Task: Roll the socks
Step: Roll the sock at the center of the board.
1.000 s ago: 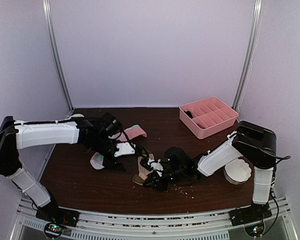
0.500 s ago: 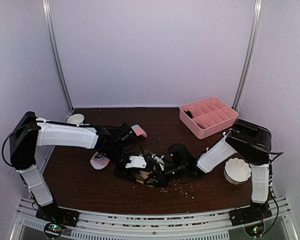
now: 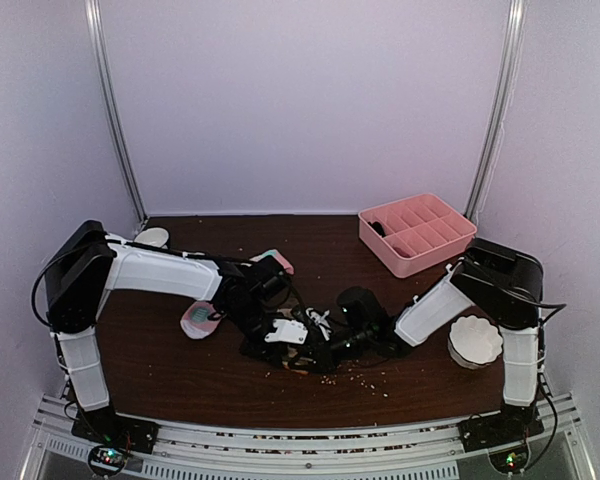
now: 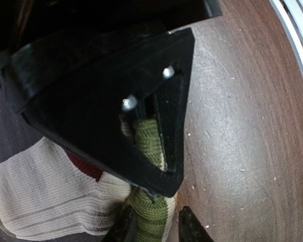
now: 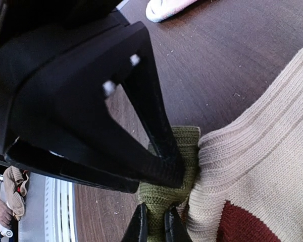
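Note:
The beige sock has a maroon patch and an olive cuff. It lies at the table's front middle, mostly hidden under both grippers. My left gripper has its jaws round the olive cuff, with only a sliver of room on the right side. My right gripper is shut on the same olive cuff from the other side. The pink sock lies left of them, its mint end showing behind my left arm. Neither gripper touches it.
A pink divided tray stands at the back right. A white scalloped bowl sits by the right arm, and a small white dish at the back left. Crumbs dot the table in front of the grippers.
My left arm has swung right, from over the pink sock to the beige sock beside the right gripper, and its jaws have narrowed onto the cuff. The right gripper has kept its hold.

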Controlling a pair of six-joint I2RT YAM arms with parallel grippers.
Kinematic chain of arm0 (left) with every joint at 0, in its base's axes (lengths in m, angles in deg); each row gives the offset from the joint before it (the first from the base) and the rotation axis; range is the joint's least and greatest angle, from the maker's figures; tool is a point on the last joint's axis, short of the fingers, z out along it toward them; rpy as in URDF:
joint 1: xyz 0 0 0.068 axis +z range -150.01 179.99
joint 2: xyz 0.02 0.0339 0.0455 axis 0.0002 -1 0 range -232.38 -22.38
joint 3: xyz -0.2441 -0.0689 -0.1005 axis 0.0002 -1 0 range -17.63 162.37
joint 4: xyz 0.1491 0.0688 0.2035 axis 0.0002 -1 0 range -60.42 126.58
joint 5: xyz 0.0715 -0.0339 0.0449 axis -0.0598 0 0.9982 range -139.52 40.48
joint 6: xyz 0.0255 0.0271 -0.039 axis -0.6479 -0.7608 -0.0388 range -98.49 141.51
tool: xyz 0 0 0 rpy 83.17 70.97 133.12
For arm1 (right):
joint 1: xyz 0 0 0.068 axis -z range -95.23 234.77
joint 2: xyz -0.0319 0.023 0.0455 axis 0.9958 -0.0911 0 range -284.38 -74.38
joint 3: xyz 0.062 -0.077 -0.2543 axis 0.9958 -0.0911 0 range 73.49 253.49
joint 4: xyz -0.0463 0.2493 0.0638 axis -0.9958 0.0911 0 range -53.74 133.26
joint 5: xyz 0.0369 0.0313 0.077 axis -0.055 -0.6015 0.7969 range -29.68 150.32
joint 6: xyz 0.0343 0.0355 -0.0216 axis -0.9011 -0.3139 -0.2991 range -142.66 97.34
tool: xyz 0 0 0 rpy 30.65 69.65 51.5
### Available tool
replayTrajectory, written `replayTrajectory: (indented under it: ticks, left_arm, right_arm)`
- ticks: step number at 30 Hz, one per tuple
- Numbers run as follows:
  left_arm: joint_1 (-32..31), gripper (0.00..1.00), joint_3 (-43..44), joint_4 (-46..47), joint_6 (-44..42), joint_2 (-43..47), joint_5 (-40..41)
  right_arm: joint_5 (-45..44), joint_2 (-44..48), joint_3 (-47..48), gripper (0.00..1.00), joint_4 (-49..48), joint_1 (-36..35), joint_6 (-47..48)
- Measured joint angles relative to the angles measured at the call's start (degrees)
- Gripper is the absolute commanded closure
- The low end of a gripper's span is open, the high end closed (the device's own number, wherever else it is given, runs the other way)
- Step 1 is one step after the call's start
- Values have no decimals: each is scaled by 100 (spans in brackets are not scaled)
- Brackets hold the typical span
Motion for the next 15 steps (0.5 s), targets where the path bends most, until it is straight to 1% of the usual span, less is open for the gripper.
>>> replayTrajectory:
  ticks: [2,4,6,7,9,13,14,15]
  left_arm:
    - [-11,83,28,7,0,-48,28]
    - [-11,89,37,39,0,-61,50]
    - [-11,97,37,42,-7,-63,59]
    - [-11,100,37,39,-9,-63,63]
    - [-11,100,37,35,-13,-63,70]
    - [-11,100,101,-15,-9,-125,31]
    - [-11,100,155,-28,2,-175,-15]
    - [-11,100,225,-50,11,-234,-85]
  right_arm:
    - [4,0,0,100,-11,0,-15]
    - [28,0,0,100,-46,11,-35]
    - [50,0,4,98,-61,22,-79]
    - [59,0,4,94,-59,26,-96]
    - [70,0,4,88,-61,33,-131]
    - [-24,111,-153,87,-125,33,-133]
    - [-133,221,-273,85,-142,31,-131]
    - [-293,341,-496,77,-186,33,-127]
